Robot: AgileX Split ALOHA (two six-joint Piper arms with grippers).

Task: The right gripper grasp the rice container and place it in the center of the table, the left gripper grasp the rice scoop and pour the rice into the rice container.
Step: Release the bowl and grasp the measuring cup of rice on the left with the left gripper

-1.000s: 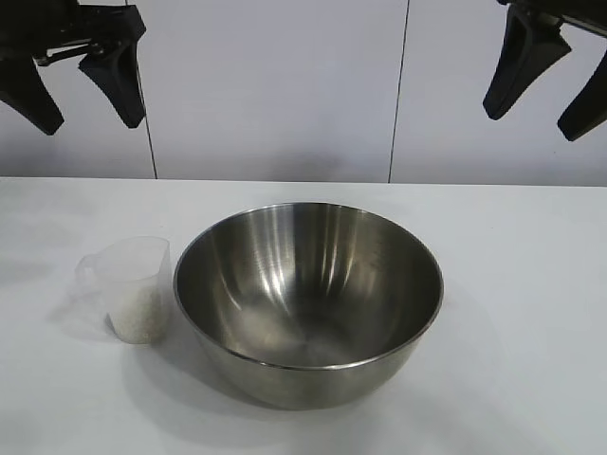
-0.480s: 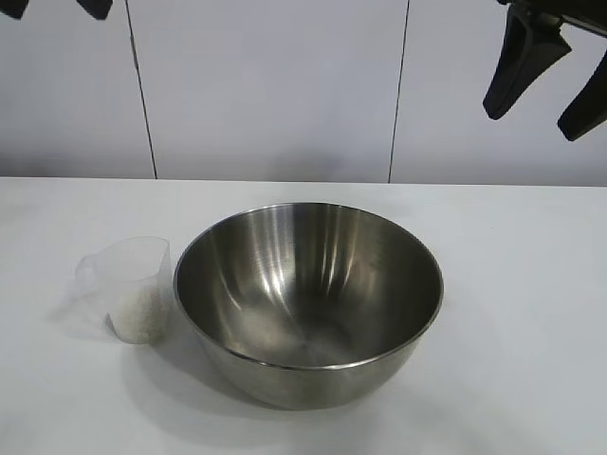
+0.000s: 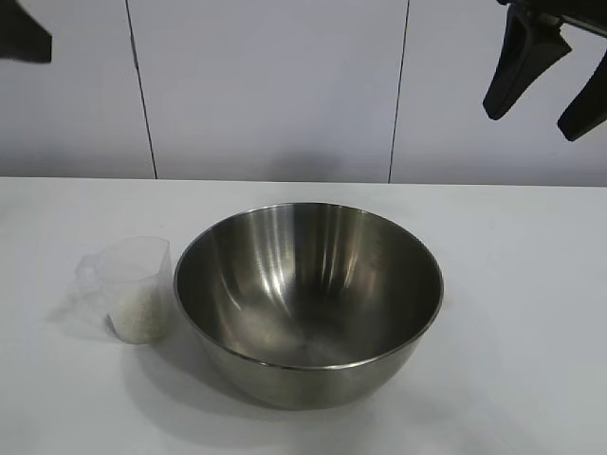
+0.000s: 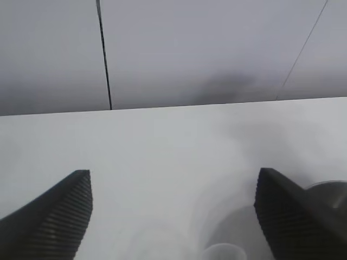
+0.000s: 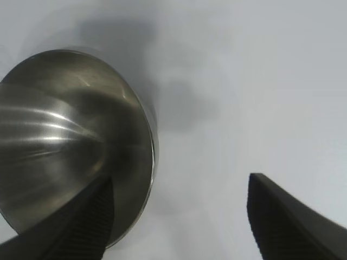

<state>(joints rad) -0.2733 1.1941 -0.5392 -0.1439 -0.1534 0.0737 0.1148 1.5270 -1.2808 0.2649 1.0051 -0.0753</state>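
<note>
Plainly, where things stand:
Rice container: the steel rice container [image 3: 308,301] sits on the table [image 3: 531,313] about at its middle, empty as far as I can see, nothing touching it.
Rice scoop: the clear rice scoop [image 3: 128,287] stands upright just beside the container, on the left arm's side, with rice [image 3: 137,313] heaped in its lower part.
Right gripper: the right gripper [image 3: 548,85] hangs high at the upper right of the exterior view, well apart from the container, its fingers spread with nothing between them.
Left gripper: the left gripper [image 4: 173,216] shows in the exterior view only as a dark sliver at the top left edge; its fingers stand wide apart and empty.
Step in hand: I judge the container's placing done; the scoop step is not yet begun, since the scoop is untouched.
Next move: the left gripper needs to come down over the scoop, close on its wall or handle without tipping it, lift it level, carry it above the container's rim and tilt.
Risk: the scoop looks light and stands close against the container, so a finger could nudge either one.
Left wrist view adds: both left fingers and the wide gap between them, with the scoop's rim faint below.
Right wrist view adds: the container's rim beside one right finger [image 5: 70,227], seen from above.
</note>
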